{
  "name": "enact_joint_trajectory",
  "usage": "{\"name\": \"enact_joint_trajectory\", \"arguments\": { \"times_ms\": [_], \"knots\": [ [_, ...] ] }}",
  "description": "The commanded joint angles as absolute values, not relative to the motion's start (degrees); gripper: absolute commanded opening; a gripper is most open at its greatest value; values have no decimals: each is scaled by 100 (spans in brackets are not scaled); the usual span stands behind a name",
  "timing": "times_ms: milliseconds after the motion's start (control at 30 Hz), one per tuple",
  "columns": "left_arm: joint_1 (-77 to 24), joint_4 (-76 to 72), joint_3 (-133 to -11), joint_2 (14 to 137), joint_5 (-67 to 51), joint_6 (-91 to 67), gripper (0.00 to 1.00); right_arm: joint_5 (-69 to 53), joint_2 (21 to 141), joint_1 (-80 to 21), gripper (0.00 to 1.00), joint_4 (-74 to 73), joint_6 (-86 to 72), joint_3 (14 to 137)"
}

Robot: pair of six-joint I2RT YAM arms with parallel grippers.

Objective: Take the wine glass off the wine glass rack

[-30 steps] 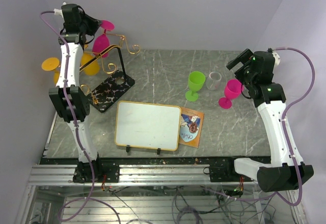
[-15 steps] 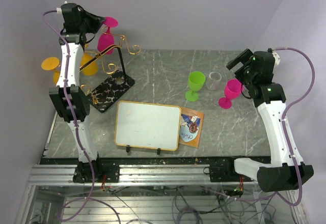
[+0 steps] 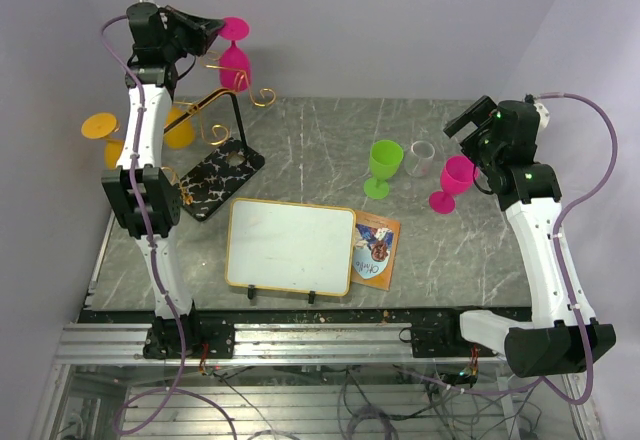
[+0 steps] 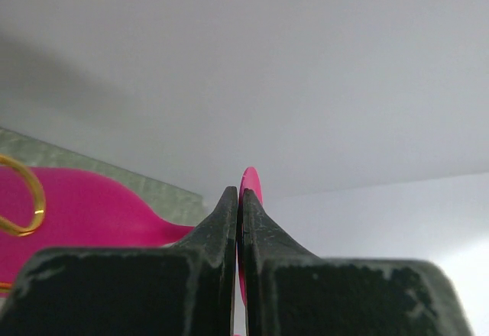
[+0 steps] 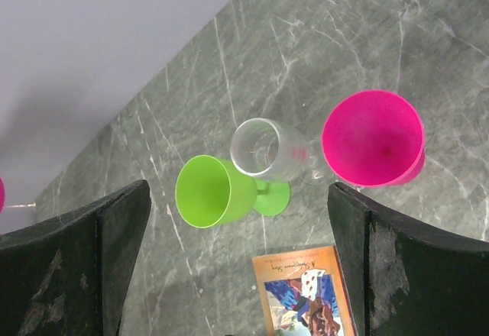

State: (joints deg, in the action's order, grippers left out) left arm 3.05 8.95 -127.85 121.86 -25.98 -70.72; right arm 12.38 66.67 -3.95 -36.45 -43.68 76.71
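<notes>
Evidently the left fingers pinch the inverted wine glass by its foot, stem upright beside the wine glass rack; the right fingers gape, empty.

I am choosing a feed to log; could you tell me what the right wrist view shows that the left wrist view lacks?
Right wrist only: a green glass, a clear glass, an upright pink glass and a booklet. Left wrist only: the left gripper shut on the foot of a pink wine glass, plus a gold wire curl. Both: grey marble table, pale wall.
</notes>
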Motion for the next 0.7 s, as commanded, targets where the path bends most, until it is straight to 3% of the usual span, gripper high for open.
{"name": "enact_joint_trajectory", "arguments": {
  "times_ms": [0, 167, 367, 500, 667],
  "knots": [
    [256, -261, -12848, 12037, -3287, -7765, 7, 1161, 6555, -425, 100, -3497, -4311, 7701],
    [11, -1489, -12725, 11835, -3822, -8588, 7, 391, 6532, -429, 100, -3116, -3866, 7667],
    [-488, -3546, -11626, 11116, -4281, -9552, 7, -1821, 6467, -425, 100, -1912, -3557, 7436],
    [-904, -5133, -10669, 10618, -4425, -10551, 7, -3444, 6388, -425, 100, -396, -4191, 6989],
    [-1461, -6750, -9564, 10142, -4174, -11462, 7, -4932, 6600, -430, 100, 2581, -5822, 6200]
  ]
}}
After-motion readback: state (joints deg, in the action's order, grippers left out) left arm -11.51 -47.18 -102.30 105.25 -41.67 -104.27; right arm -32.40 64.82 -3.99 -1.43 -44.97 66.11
